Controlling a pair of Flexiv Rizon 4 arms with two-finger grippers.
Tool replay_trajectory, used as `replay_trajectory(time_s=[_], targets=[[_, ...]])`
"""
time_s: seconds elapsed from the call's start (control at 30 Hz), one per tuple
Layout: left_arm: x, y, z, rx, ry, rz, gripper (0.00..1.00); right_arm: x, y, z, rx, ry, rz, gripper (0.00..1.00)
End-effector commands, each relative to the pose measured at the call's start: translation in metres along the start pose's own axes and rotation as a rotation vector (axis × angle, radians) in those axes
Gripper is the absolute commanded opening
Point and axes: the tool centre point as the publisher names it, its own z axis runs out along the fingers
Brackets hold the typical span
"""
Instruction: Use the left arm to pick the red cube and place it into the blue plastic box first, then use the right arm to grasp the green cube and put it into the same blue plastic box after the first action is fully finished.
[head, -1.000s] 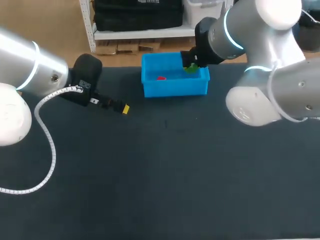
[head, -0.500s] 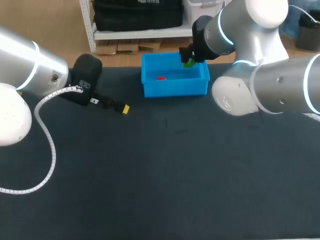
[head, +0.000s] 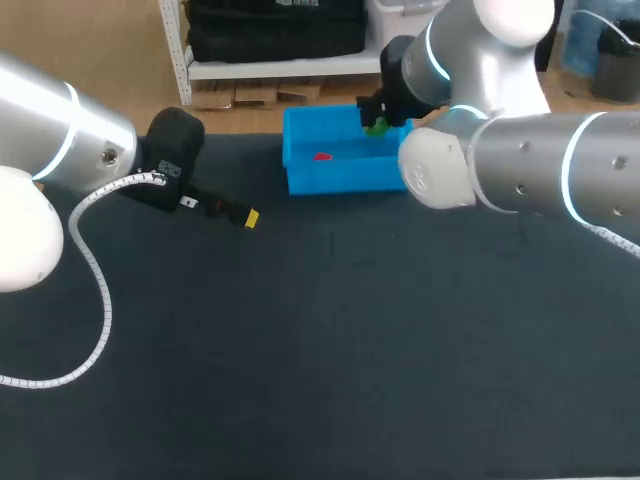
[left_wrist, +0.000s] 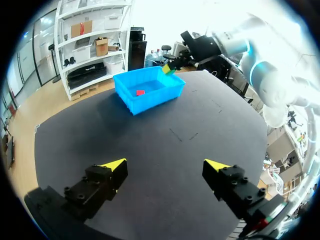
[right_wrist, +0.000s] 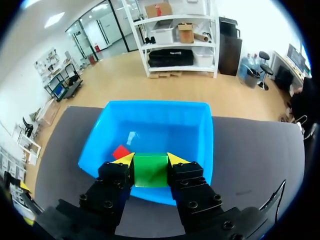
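Dark tabletop (head: 330, 350) spreads wide up front. Left tool (left_wrist: 165, 165) at mid-left, fingers spread wide, holding nothing. Blue plastic box (head: 345, 178) sits at the far edge, red cube (head: 322, 156) inside. Right tool (right_wrist: 150, 160) clamps green cube (right_wrist: 150, 171) above the box's right side.

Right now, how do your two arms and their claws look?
The left arm and right arm are thick silver-white tubes with glowing blue rings at the joints. A white spiral cable hangs from the left arm. The left claw and right claw are black with yellow tips.
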Motion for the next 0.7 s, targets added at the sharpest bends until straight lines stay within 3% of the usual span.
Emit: replay_trajectory(time_s=[0.03, 0.7], targets=[[0.001, 0.002, 0.0, 0.007, -0.005, 0.003, 1.0, -0.008, -0.002, 0.012, 0.001, 0.032, -0.001, 0.0], [0.001, 0.002, 0.0, 0.007, -0.005, 0.003, 1.0, -0.004, -0.011, 0.032, 0.04, 0.111, 0.007, 0.0]])
